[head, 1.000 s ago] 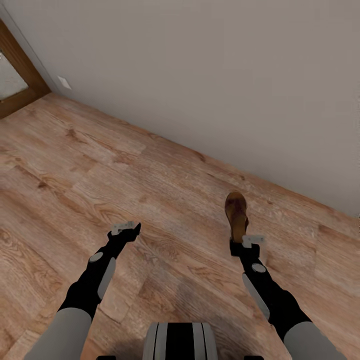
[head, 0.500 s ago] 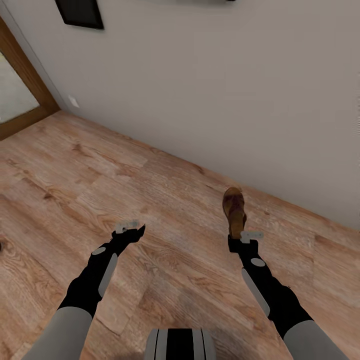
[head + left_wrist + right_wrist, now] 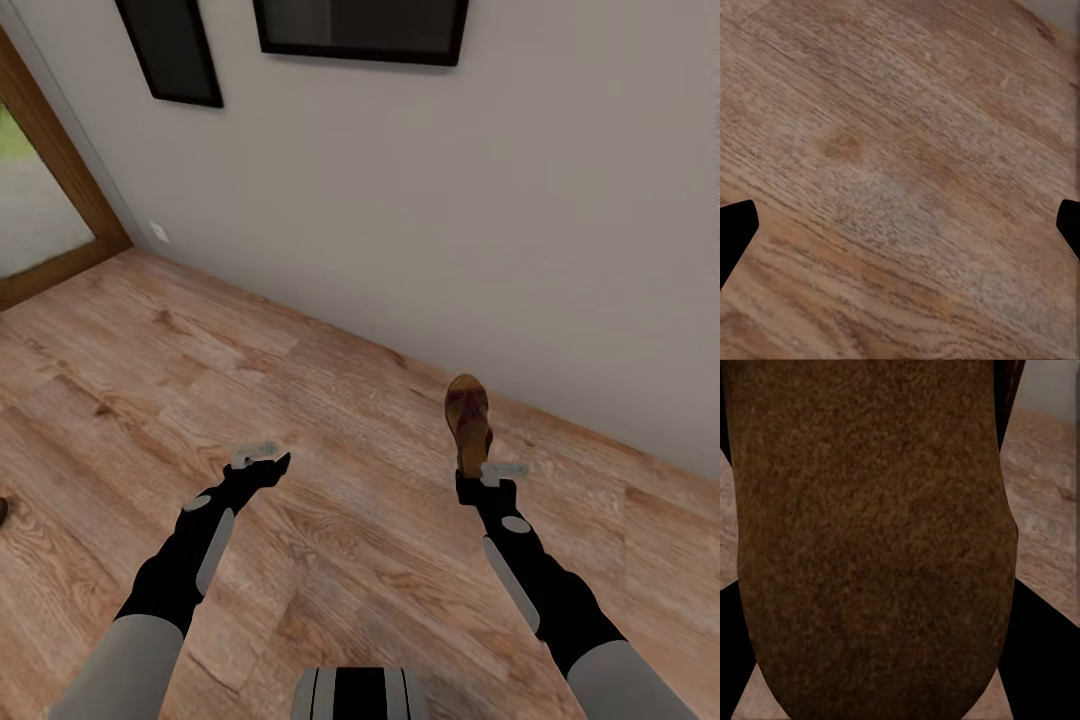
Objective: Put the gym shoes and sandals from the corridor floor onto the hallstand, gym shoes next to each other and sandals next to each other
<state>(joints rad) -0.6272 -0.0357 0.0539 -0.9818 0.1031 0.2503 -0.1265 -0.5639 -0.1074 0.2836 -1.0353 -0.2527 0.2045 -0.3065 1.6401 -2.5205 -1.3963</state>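
Head view: the right gripper [image 3: 478, 478] holds one dark brown sandal [image 3: 468, 416] by its heel end, jaws clenched on it, the sandal pointing away from the robot toward the grey wall [image 3: 480, 220] and lifted above the corridor floor [image 3: 330, 400]. In the right wrist view the sandal's brown surface [image 3: 870, 532] lies between the dark fingers [image 3: 1039, 652], with floor planks just beyond it. The left gripper [image 3: 262, 459] hangs over bare planks, well to the left of the sandal; in the left wrist view its two black fingertips [image 3: 735, 232] sit at opposite edges with only wood grain between them, so its jaws are released and spread. Above the sandal, two dark framed pictures [image 3: 360, 30] hang on the wall; no writing can be read on them. A wooden door frame [image 3: 60, 170] stands far left of the sandal.
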